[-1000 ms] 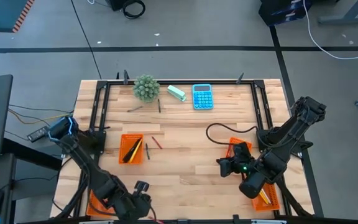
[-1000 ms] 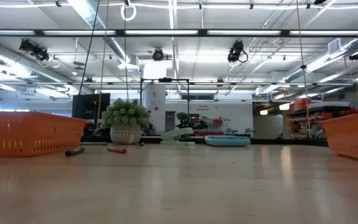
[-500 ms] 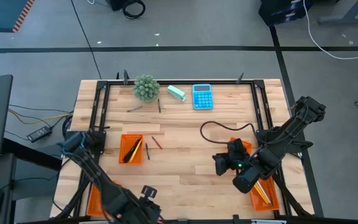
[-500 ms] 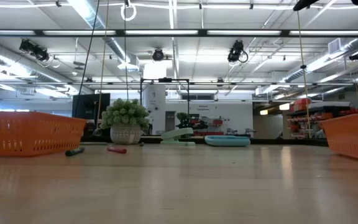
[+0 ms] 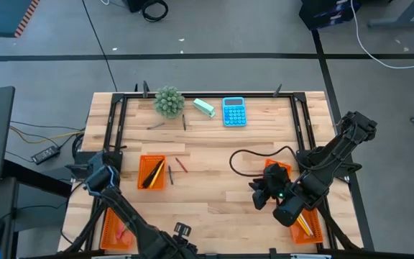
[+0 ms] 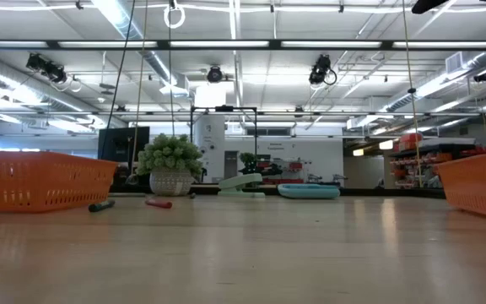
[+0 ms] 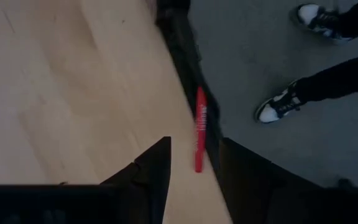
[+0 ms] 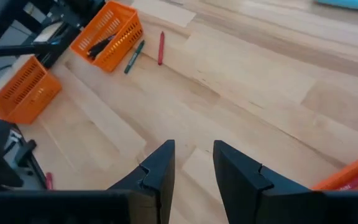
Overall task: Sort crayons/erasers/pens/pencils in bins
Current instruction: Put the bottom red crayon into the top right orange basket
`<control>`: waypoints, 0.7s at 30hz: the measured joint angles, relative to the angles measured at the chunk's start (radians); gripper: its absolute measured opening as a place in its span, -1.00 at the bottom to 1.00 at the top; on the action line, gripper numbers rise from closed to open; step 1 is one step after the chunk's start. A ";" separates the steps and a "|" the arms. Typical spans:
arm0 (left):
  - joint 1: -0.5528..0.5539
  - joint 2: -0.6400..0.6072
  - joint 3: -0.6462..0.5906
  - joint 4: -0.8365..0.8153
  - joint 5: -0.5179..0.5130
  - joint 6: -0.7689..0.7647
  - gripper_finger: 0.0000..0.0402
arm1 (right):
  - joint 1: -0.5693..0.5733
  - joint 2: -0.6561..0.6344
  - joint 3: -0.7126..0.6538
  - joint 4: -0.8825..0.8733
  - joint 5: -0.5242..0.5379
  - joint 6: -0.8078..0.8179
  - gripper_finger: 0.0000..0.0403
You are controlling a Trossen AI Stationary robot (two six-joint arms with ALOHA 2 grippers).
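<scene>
A red crayon (image 7: 199, 127) lies flat at the table's near edge, beside the black frame rail (image 7: 185, 56). My left gripper (image 7: 196, 143) points down over it, open, a finger on either side of the crayon's end, touching nothing; in the high view it is at the near edge (image 5: 180, 232). My right gripper (image 8: 192, 146) hangs open and empty above the bare wood (image 5: 259, 196). Four orange bins show: one with dark pens (image 5: 152, 171), one at the near left (image 5: 117, 226), one under the right arm (image 5: 277, 171), one with yellow pencils (image 5: 305, 224).
A dark pen (image 5: 169, 173) and a red crayon (image 5: 181, 165) lie loose beside the pen bin. A plant (image 5: 169, 101), a mint block (image 5: 204, 107), a blue calculator (image 5: 234, 111) and two dark sticks (image 5: 157, 125) are at the far edge. A person's shoes (image 7: 277, 107) stand beyond the near edge.
My left gripper has gone down and toward the table's near edge, a little to the right, and now stands over the red crayon. My right gripper has stayed in place while its wrist rolled.
</scene>
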 joint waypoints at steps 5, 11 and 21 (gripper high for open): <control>0.008 0.005 -0.005 0.007 0.025 0.030 -0.30 | 0.004 0.000 -0.005 0.009 0.046 0.044 -0.42; 0.006 0.016 -0.006 0.004 0.026 0.031 -0.27 | 0.011 0.000 -0.006 0.011 0.061 0.052 -0.42; 0.018 0.048 -0.007 -0.029 0.018 0.031 -0.36 | 0.011 0.000 -0.006 0.010 0.099 0.048 -0.42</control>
